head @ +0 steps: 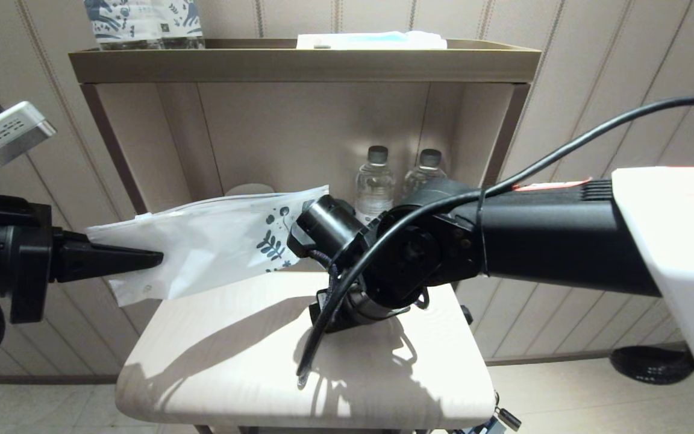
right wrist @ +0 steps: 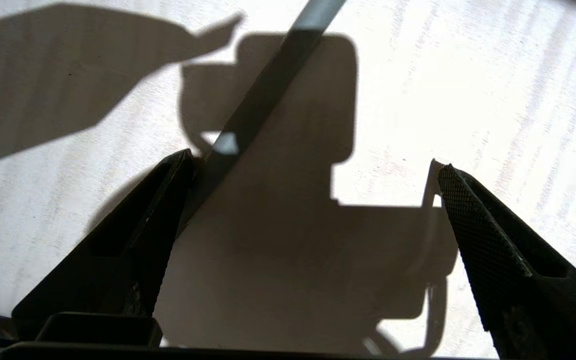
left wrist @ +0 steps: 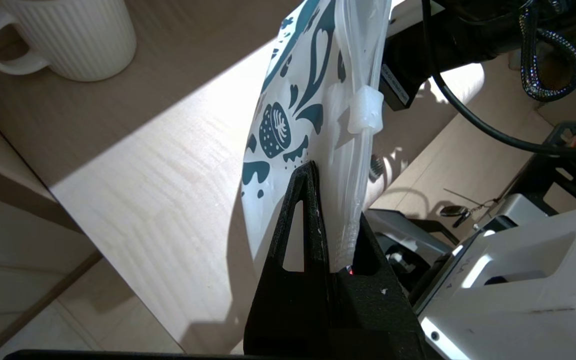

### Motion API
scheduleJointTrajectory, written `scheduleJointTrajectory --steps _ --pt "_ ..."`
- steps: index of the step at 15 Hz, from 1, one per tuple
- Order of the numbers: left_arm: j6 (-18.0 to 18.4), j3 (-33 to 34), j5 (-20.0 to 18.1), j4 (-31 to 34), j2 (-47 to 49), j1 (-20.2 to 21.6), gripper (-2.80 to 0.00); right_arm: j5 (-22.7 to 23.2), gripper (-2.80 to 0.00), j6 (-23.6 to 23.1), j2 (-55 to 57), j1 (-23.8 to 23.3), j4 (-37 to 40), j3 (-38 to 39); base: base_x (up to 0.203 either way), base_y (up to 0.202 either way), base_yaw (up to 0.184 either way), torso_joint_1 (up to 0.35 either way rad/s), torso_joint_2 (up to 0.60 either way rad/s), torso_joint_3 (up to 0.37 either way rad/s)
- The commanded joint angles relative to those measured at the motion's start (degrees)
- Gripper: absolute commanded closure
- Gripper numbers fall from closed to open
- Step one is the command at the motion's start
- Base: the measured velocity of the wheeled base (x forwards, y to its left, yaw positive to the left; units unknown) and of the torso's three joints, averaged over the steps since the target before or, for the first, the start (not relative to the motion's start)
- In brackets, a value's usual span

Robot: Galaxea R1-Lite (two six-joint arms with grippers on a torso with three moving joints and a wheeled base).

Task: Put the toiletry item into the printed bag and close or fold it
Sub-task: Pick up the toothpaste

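The printed bag [head: 220,241], a white pouch with blue leaf prints, hangs in the air above the table's back left, held flat and roughly level. My left gripper [head: 157,259] is shut on its plain end; in the left wrist view the black fingers [left wrist: 310,210] pinch the bag [left wrist: 308,100] near its zip strip and white slider [left wrist: 365,107]. My right arm reaches in over the table with its wrist [head: 407,259] bent downward. The right gripper [right wrist: 313,162] stands open just above the tabletop. The toiletry item [right wrist: 263,95], a thin grey stick, lies in shadow beside one finger.
A pale wooden table [head: 232,361] stands before a shelf unit. Two clear water bottles [head: 374,181] stand at its back, and a white ribbed mug [left wrist: 68,35] sits behind the bag. Blue-patterned wrapped bottles [head: 142,24] and a white packet [head: 371,41] rest on the top shelf.
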Motion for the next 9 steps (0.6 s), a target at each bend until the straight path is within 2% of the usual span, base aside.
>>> scheduleJointTrajectory --steps 1,9 --pt "0.1 0.5 -0.2 0.2 -1.1 -0.3 0.00 -0.6 -2.80 0.5 -1.2 0.0 0.3 1.8 0.000 0.000 0.000 0.000 0.00 0.000" --pt "0.0 1.2 -0.8 1.1 -1.2 -0.3 0.00 -0.8 -2.80 1.2 -2.7 -1.0 0.5 3.3 0.000 0.000 0.000 0.000 0.00 0.000"
